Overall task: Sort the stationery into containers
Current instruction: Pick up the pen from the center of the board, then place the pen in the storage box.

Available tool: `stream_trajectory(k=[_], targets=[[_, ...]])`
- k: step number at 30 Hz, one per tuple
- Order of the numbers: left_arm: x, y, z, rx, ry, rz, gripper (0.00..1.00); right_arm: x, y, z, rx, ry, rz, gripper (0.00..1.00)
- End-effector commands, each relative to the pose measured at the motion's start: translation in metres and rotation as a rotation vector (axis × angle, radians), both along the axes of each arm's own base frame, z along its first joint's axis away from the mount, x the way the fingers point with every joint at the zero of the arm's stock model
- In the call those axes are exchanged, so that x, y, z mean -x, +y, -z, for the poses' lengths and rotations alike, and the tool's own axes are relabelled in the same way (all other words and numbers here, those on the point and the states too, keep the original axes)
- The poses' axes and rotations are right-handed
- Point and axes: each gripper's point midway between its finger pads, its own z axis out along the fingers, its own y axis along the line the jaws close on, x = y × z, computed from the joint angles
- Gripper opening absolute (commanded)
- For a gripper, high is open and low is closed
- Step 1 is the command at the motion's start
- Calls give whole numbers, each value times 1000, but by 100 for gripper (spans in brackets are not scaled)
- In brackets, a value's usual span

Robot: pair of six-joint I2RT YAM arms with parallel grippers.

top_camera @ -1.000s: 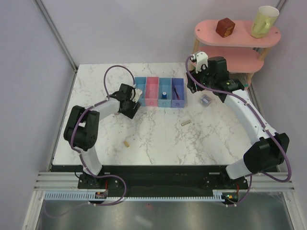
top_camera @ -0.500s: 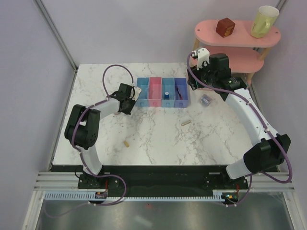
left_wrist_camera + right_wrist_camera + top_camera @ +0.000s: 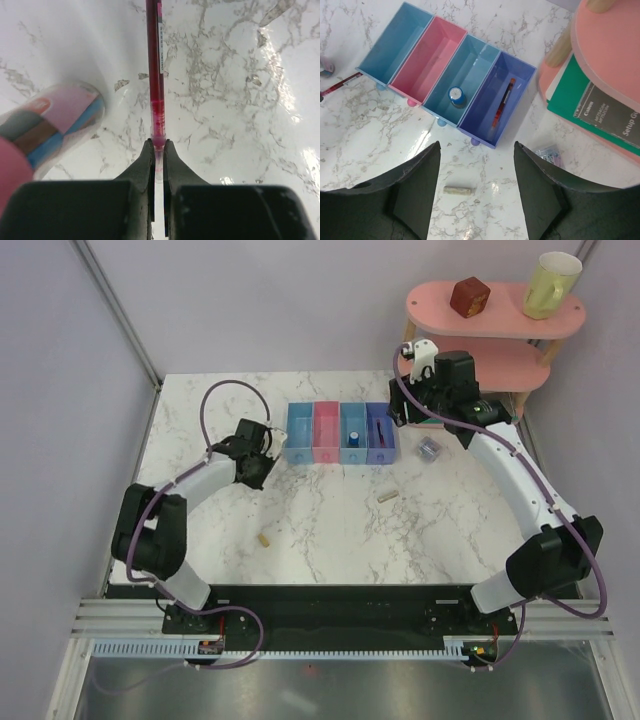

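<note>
My left gripper (image 3: 158, 145) is shut on the tip end of a thin red pen (image 3: 154, 65), which runs straight ahead low over the marble. A pink cylinder (image 3: 60, 120) lies just left of the pen. In the top view the left gripper (image 3: 262, 448) sits just left of the containers (image 3: 300, 458). The third bin holds a small blue cylinder (image 3: 456, 96) and the purple bin another red pen (image 3: 502, 109). My right gripper (image 3: 476, 145) hangs open high by the purple bin, well behind a beige piece (image 3: 457, 190). A clear tub (image 3: 547, 152) sits to its right.
A second beige piece (image 3: 264, 538) lies near the front left. The pink tiered shelf (image 3: 495, 310) at the back right carries a brown cube (image 3: 468, 296) and a yellow mug (image 3: 550, 284). A green book (image 3: 580, 100) lies under it.
My left gripper has shut on the red pen and drawn back left from the bins. The bin row has shifted slightly right. The right arm has barely moved.
</note>
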Motion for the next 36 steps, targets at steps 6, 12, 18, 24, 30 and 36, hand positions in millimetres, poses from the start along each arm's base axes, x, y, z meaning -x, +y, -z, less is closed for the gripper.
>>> stream_trajectory(k=[6, 12, 18, 24, 30, 36], targets=[[18, -35, -109, 282, -130, 25, 2, 0, 36, 2, -247, 96, -46, 71], [14, -69, -164, 496, -170, 12, 2, 0, 64, -9, -422, 167, -141, 71], [-5, -102, -205, 687, -173, -11, 2, -13, 91, -34, -625, 209, -186, 71], [-19, -135, -218, 832, -86, -13, 2, -26, 112, -50, -738, 231, -267, 70], [-25, -158, -219, 925, -21, 35, 2, -28, 135, -67, -846, 243, -387, 70], [-19, -175, -237, 1023, 23, 99, 2, -30, 152, -56, -862, 268, -417, 69]])
